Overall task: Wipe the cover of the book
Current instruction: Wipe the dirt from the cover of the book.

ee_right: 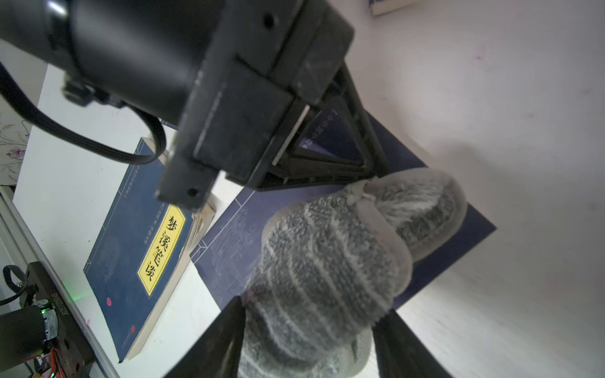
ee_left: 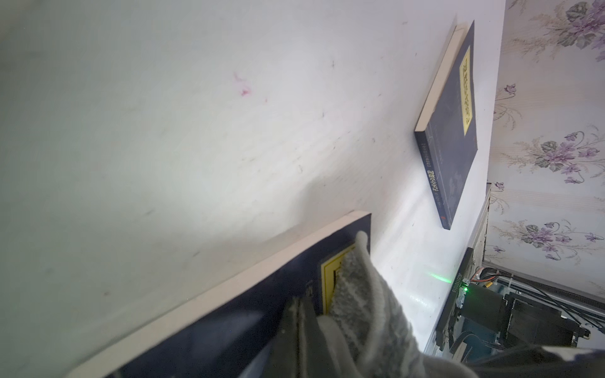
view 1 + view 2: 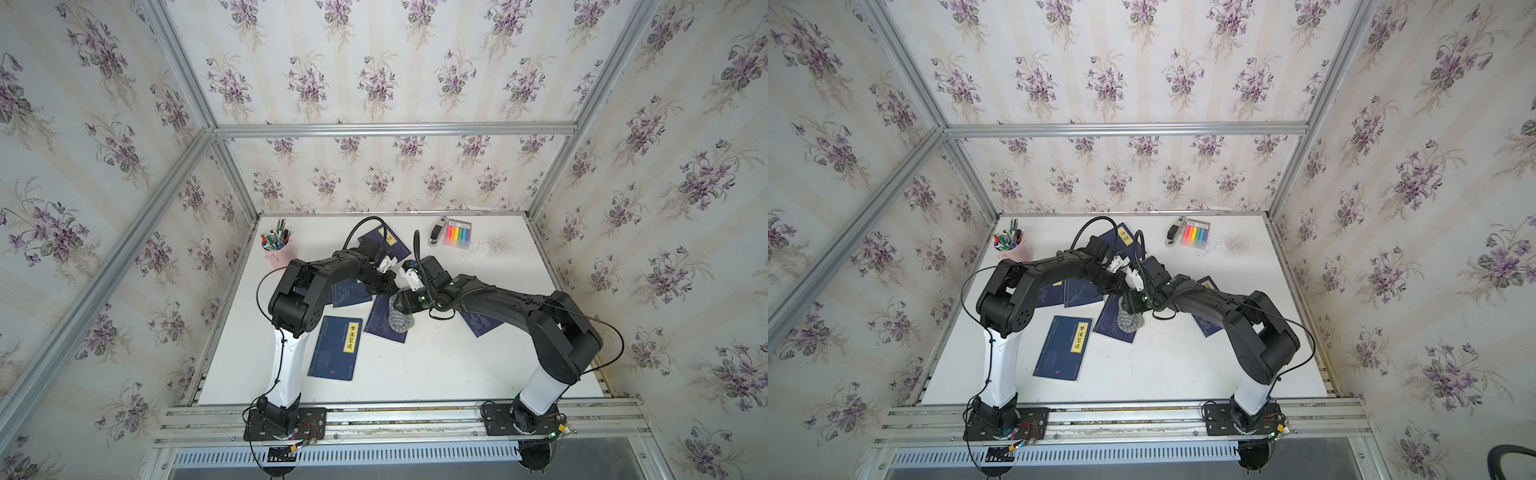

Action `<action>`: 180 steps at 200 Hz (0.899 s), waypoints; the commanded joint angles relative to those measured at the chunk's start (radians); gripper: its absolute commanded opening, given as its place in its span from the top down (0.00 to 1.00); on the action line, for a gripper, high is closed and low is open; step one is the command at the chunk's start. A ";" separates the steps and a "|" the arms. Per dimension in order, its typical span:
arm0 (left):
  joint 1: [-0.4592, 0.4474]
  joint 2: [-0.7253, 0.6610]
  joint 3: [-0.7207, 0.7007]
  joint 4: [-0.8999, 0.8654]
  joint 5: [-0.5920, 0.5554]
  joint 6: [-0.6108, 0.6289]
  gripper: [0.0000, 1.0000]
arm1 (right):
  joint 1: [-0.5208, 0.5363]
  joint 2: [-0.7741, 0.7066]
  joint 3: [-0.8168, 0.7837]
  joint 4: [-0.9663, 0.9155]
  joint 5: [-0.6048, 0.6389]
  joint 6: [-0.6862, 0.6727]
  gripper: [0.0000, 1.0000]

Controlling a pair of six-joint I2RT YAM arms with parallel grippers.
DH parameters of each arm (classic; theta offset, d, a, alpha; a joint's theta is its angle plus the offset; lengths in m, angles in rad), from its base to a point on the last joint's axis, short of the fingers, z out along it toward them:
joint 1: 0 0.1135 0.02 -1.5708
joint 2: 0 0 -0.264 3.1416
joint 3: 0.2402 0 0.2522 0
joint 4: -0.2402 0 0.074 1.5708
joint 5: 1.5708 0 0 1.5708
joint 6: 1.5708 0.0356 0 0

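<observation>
The cloth (image 1: pixel 327 255) lies on the middle book (image 1: pixel 229 242) on the table (image 3: pixel 436 365), so I think the wipe is part way. The left gripper (image 2: pixel 299 311) is closed tight on nothing, its tip pressing that book; the right gripper (image 1: pixel 314 307) has its jaws spread, one each side of the cloth. Next it should pinch the cloth and rub across the whole cover.

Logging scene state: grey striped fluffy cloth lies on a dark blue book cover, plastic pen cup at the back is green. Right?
No: the plastic pen cup is pink, not green, seen in a top view. The grey striped fluffy cloth does lie on a dark blue book cover, per the right wrist view.
</observation>
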 commanded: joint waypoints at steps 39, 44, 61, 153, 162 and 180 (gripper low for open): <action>-0.005 0.036 -0.016 -0.099 -0.254 0.021 1.00 | -0.008 0.016 0.004 0.090 0.168 -0.098 0.35; -0.004 0.036 -0.016 -0.099 -0.253 0.021 1.00 | -0.010 0.022 0.000 0.109 0.159 -0.113 0.35; -0.004 0.036 -0.016 -0.099 -0.252 0.023 1.00 | -0.009 0.036 -0.015 0.166 0.113 -0.153 0.31; -0.005 0.039 -0.013 -0.102 -0.250 0.026 1.00 | -0.009 -0.048 -0.026 0.147 -0.033 -0.384 0.08; -0.004 0.039 -0.013 -0.103 -0.249 0.027 1.00 | -0.008 -0.040 -0.010 0.118 -0.042 -0.407 0.09; -0.003 0.039 -0.011 -0.103 -0.249 0.027 1.00 | -0.009 -0.018 0.014 0.069 -0.071 -0.446 0.09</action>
